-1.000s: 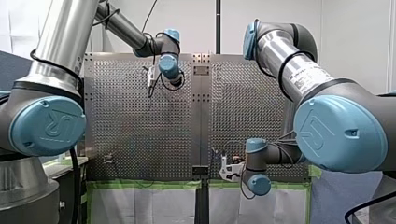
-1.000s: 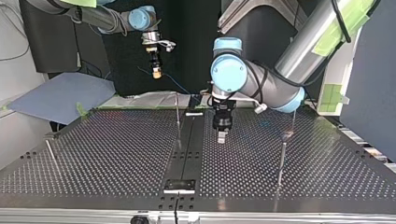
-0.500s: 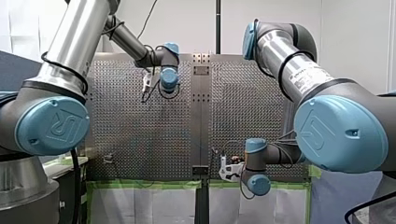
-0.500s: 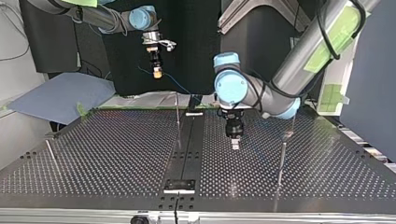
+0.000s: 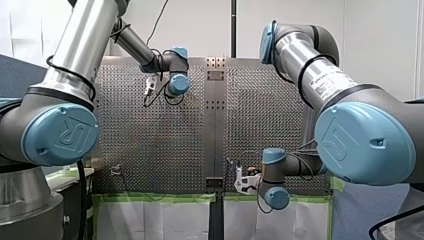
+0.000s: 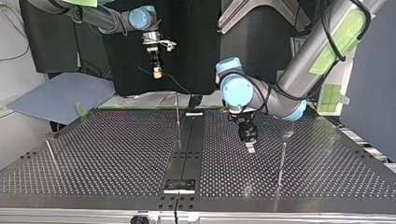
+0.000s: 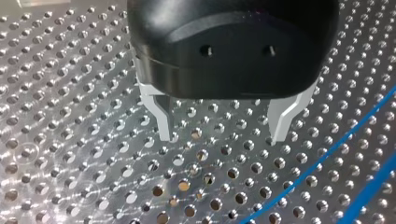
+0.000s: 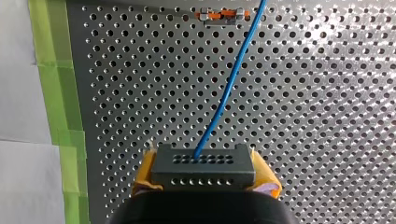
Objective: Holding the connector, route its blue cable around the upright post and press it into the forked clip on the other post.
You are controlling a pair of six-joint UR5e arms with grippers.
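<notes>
Top view: left arm (image 6: 303, 65) slants down, jaws near table (image 6: 116, 154).

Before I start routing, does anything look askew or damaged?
Nothing stands out. The connector sits square in my right gripper, between its yellow pads. The blue cable leaves it without a kink, and my left gripper hangs open and empty above the perforated table.

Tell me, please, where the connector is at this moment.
The connector is clamped between my right gripper's yellow pads, held above the table's far edge at the top view's left, its blue cable running ahead of the gripper.
</notes>
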